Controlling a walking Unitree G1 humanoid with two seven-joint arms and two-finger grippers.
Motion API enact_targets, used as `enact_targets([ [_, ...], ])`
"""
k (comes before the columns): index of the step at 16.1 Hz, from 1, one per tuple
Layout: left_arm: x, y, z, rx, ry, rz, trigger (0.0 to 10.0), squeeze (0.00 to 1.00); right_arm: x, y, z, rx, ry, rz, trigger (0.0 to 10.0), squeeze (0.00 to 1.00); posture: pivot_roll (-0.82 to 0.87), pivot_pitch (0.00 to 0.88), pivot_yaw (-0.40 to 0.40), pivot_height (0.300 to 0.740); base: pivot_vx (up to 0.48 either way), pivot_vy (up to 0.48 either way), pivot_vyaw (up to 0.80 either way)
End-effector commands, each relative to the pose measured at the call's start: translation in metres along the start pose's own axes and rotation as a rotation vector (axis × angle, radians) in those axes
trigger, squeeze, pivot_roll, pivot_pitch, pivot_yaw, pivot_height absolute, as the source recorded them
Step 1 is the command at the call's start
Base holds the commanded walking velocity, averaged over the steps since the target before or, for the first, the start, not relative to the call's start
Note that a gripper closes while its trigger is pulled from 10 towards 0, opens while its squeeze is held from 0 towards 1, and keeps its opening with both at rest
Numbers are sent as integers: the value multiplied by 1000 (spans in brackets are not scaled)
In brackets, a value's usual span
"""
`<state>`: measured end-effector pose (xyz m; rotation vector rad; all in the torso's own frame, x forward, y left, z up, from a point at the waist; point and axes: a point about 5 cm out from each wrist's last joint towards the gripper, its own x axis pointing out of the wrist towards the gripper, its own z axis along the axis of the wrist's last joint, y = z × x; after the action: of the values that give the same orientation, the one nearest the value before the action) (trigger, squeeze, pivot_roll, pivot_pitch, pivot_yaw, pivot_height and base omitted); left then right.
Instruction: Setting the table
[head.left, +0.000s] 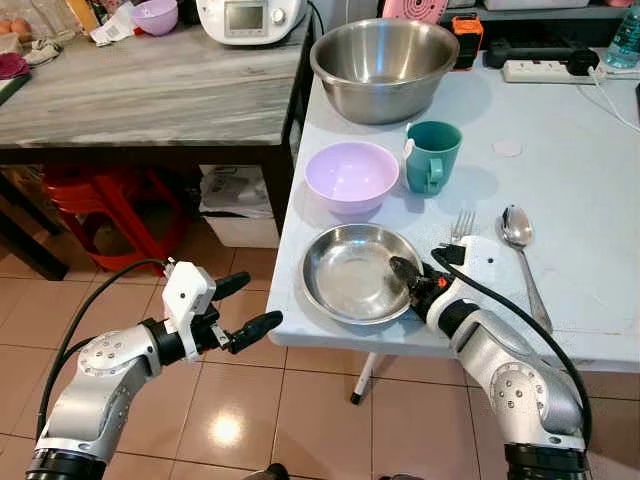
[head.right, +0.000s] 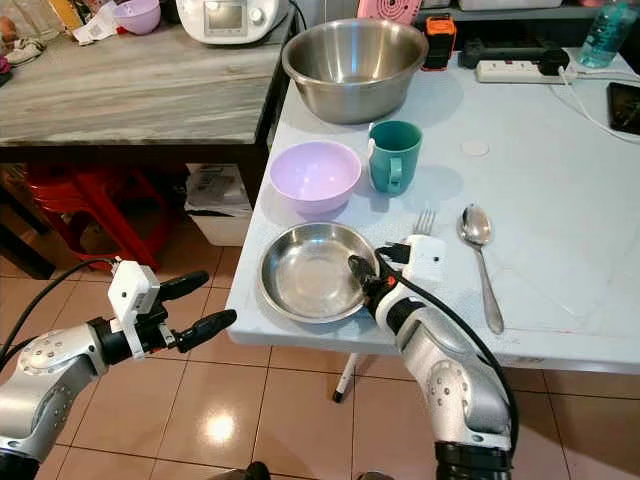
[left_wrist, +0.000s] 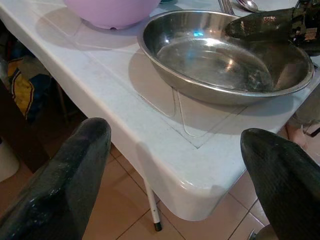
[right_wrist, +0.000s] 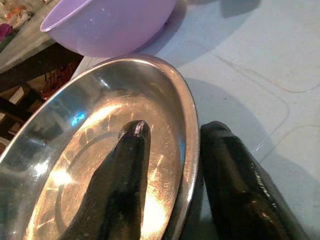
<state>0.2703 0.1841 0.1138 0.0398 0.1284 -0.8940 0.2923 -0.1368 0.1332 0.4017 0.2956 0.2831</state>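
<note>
A shallow steel plate (head.left: 350, 275) lies at the near left corner of the white table (head.left: 580, 180). My right gripper (head.left: 410, 278) is open around the plate's right rim, one finger (right_wrist: 122, 175) inside the dish and the other (right_wrist: 235, 185) outside it. A fork (head.left: 461, 225) and a spoon (head.left: 520, 240) lie just right of the plate. Behind it stand a purple bowl (head.left: 352, 175) and a teal mug (head.left: 432, 155). My left gripper (head.left: 262, 300) hovers open over the floor, left of the table's corner (left_wrist: 200, 190), holding nothing.
A large steel mixing bowl (head.left: 385, 65) stands at the back of the table, with a power strip (head.left: 545, 70) to its right. A wooden counter (head.left: 140, 90) runs along the left, with red stools (head.left: 120, 210) beneath. Tiled floor (head.left: 300, 410) lies below.
</note>
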Motion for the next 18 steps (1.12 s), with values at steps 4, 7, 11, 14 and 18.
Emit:
enact_targets([
  [4,-9,4,0,18,28,23,10000,0,-2,7,1,-22,71,28,10000,0,-104,159,108,740,0,0,0],
  [7,-10,4,0,18,33,21,10000,0,-9,8,13,-8,79,57,10000,0,-105,163,110,740,0,0,0],
  [11,-10,4,-1,17,40,18,10000,0,-16,3,18,-23,98,51,10000,0,-108,166,115,740,0,0,0],
  [14,-10,5,-1,17,43,14,10000,0,-16,-7,11,-2,135,23,0,0,-107,164,117,740,0,0,0],
  [18,-9,5,-1,20,45,14,10000,0,-11,-7,7,2,143,35,0,0,-104,164,121,740,0,0,0],
])
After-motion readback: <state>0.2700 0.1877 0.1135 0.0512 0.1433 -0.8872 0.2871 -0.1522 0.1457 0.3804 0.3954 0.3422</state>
